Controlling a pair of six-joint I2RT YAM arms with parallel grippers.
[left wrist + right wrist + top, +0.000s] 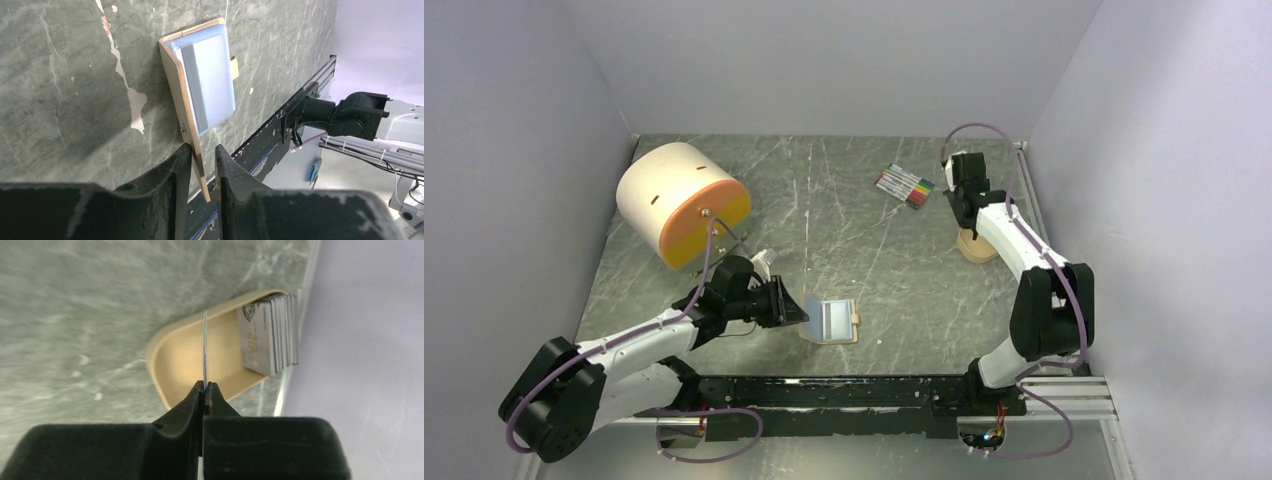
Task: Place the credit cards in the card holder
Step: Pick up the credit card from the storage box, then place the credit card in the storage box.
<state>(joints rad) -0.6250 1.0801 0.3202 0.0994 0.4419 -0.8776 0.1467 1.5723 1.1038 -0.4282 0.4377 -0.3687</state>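
The only writing I can read is "VIP", in pale gold on the front of the credit cards [270, 335]; the finer print beside it is too small to make out. They stand on edge as a grey, glossy stack at the end of a smooth tan tray [175, 365] with rounded corners, partly cut off by its rim. The right tool [204, 385] is clamped on a single card [205, 345] over the tray, seen edge-on as a thin line, so its face is hidden.

Well apart on the scuffed, marble-look counter [874, 270], the card holder [207, 80] lies open, showing pale blue-clear sleeves. The left tool [202, 160] is partly open around its stiff tan cover, which is raised at a tilt.
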